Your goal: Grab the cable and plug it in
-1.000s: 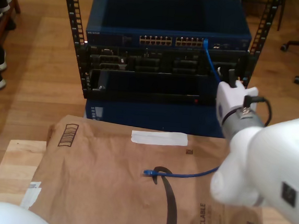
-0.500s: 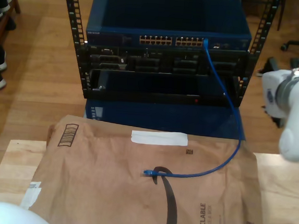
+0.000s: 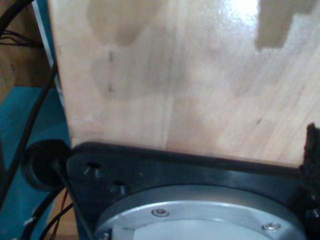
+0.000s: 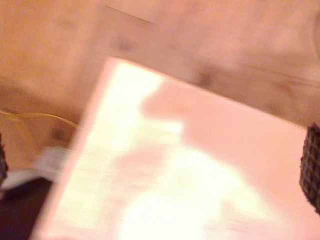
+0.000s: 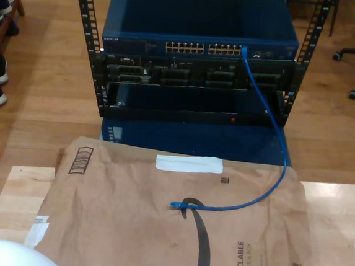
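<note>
Blue cable (image 5: 274, 151): far plug seated in switch (image 5: 201, 38), near plug loose on paper. Snag risk: unplugging. Both grippers open.

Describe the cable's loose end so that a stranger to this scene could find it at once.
Start at the blue network switch in the rack. The blue cable drops from its port row onto the brown paper sheet. Its loose plug lies mid-sheet, the only bright-blue thing there, beside a black curved print.

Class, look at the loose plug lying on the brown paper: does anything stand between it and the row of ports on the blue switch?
Nothing visible does. The loose plug lies on the brown paper; more paper, a white label and the rack's lower units separate it from the port row. The cable already has one end plugged in.
</note>
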`<state>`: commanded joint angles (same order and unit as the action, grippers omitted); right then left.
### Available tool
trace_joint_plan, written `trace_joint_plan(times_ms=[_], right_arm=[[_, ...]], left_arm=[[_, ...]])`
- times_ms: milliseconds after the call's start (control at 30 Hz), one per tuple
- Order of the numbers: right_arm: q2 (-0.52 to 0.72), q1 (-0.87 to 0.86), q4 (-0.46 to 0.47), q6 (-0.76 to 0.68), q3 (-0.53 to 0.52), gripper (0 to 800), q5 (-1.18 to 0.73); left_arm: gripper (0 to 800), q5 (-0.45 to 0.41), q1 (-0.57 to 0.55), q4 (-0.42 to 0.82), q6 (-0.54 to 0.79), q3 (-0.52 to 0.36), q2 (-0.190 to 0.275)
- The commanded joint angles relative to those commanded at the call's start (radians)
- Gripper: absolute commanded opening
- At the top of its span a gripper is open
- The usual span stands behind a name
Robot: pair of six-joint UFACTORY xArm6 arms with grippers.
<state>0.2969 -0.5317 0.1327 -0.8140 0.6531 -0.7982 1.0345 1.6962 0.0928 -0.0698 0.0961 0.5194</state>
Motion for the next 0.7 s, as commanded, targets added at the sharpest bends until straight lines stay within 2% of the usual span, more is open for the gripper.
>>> trace_joint_plan(times_ms=[167, 333, 467, 700], right_arm=[[0.172, -0.166, 0.000, 0.157, -0.130, 796, -0.227], [0.362, -0.342, 0.006, 0.324, -0.270, 796, -0.292], [0.416, -0.514, 0.006, 0.446, -0.321, 796, -0.295], [0.451, -0.689, 0.006, 0.589, -0.454, 796, -0.288]], left_arm=[[799, 0.000, 0.000, 0.000, 0.000, 0.000, 0.000], [799, 0.000, 0.000, 0.002, 0.000, 0.000, 0.000], [799, 0.000, 0.000, 0.000, 0.000, 0.000, 0.000], [799, 0.000, 0.000, 0.000, 0.000, 0.000, 0.000]])
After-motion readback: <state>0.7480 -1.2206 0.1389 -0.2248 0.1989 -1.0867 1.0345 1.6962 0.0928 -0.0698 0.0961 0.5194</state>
